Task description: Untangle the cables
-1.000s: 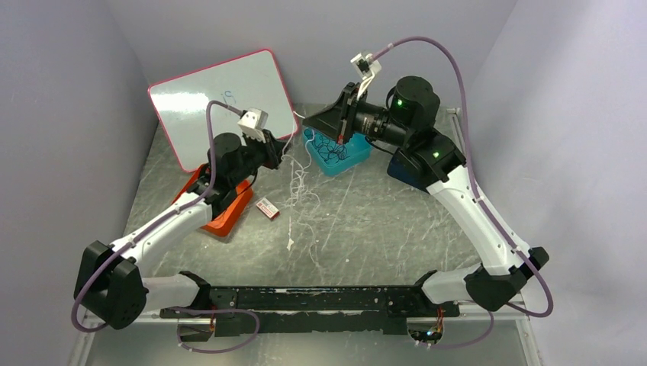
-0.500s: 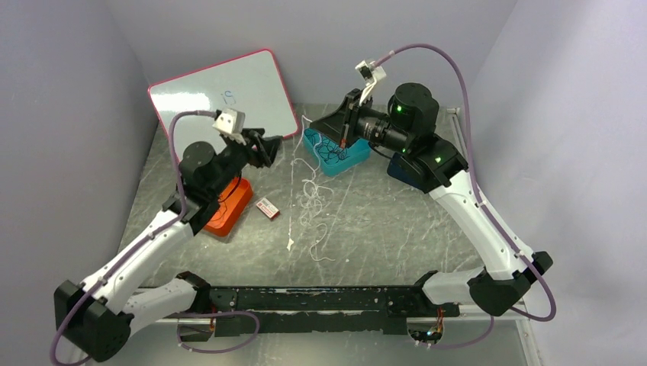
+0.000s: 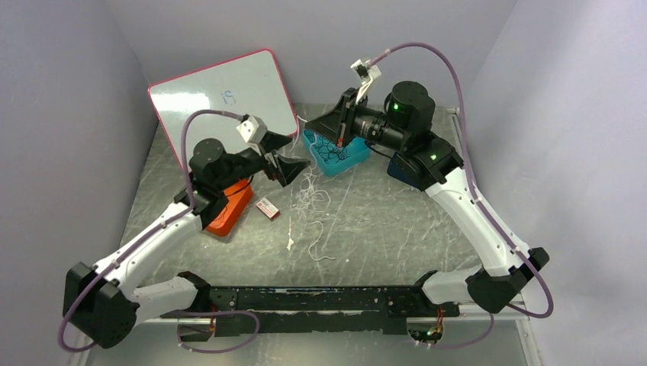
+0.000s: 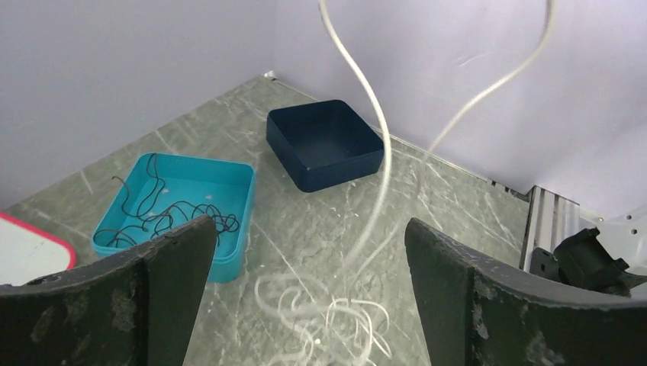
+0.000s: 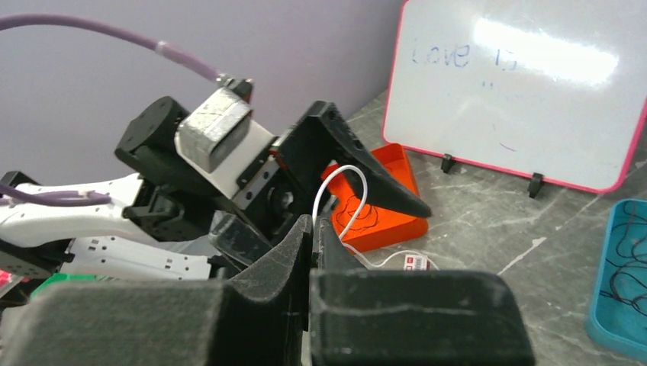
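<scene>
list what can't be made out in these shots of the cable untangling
- Left wrist view: where the white cable goes up; the top edge cuts it off.
- Top view: most of the orange tray, covered by the left arm.
- Top view: whether the black cables in the teal tray are knotted; too small.
- Right wrist view: the marks below the whiteboard writing; too faint.

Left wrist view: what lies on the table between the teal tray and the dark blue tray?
Nothing: the left wrist view shows only bare table between the teal tray and the dark blue tray. The white cable lies nearer.
</scene>
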Robot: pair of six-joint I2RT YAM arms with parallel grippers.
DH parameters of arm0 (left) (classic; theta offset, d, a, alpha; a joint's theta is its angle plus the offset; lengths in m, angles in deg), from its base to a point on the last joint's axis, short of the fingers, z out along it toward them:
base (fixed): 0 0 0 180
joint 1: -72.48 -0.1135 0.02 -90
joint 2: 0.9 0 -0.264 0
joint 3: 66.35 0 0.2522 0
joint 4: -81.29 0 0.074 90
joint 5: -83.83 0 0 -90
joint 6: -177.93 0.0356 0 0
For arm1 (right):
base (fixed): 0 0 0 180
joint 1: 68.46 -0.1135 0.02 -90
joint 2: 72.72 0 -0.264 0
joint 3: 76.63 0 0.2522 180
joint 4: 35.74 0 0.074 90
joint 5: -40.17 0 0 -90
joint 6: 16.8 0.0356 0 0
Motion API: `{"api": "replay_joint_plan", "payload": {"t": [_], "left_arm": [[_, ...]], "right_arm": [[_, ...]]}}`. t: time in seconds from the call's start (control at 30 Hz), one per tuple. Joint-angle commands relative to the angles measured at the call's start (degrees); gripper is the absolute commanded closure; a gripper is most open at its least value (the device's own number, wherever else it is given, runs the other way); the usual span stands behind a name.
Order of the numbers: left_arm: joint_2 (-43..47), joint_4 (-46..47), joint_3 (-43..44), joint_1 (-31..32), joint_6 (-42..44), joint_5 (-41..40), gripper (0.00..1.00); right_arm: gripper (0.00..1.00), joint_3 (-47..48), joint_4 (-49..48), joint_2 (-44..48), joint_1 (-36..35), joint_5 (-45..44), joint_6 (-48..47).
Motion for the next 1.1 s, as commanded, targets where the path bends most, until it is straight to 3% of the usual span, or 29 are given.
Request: {"api": "replay_joint_plan", "payload": {"t": [0.0, 0.2, 0.4, 0.63, 0.77, 1.07], "left_arm": [[-4.2, 6.73, 4.01, 0.76, 1.84, 5.07, 0.01], [-10.2, 12.04, 6.8, 2.51, -1.11, 9.68, 0.02], [-11.59, 15.7, 3.47, 5.68, -3.84, 10.0, 0.15], [-12.06, 18.07, -1.34, 6.49, -7.3, 8.3, 0.45], [-12.51, 18.89, -4.05, 6.49, -8.65, 8.78, 0.76], [-13.11, 23.71, -12.87, 6.87, -13.32, 7.82, 0.76]], "right_arm": [[1.0, 1.15, -3.36, -0.95, -0.04, 4.69, 1.74], [1.0, 1.46, -4.17, -1.53, -0.1, 5.22, 2.52], [1.0, 1.98, -5.61, -1.95, -0.03, 3.96, 3.0], [1.0, 3.19, -8.85, -1.36, -0.11, 2.14, 3.98], [1.0, 6.58, -8.75, -1.12, -0.04, -2.36, 2.49], [1.0, 16.59, -9.77, -2.41, -0.03, -8.19, -0.16]]}}
